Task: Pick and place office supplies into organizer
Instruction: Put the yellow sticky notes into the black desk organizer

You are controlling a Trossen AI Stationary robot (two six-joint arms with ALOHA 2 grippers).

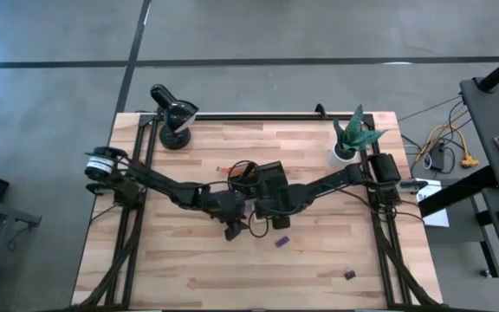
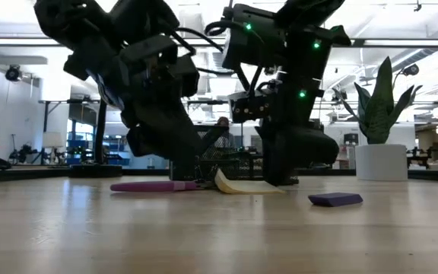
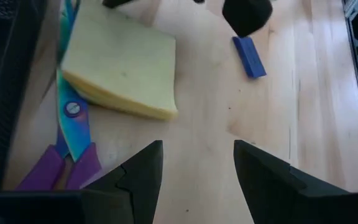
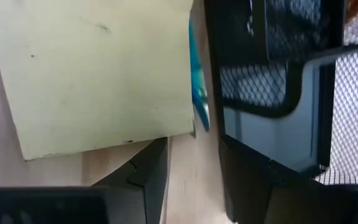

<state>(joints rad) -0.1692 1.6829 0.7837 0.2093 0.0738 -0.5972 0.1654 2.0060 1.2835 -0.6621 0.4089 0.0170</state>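
Two dark grippers crowd the table's middle. The left gripper (image 3: 197,168) hangs partly open, holding nothing, over bare wood beside the soft yellow sticky-note pad (image 3: 122,65) and purple-handled scissors (image 3: 67,149). The right gripper (image 4: 194,171) is partly open at the pad's edge, against the black mesh organizer (image 4: 291,68). A small purple block (image 1: 281,242) lies apart on open planks.

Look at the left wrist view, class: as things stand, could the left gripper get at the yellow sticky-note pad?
Probably yes. The left gripper is open over bare wood, and the sticky-note pad lies just ahead with nothing between them. The scissors lie along one edge, partly under it, and might get nudged.
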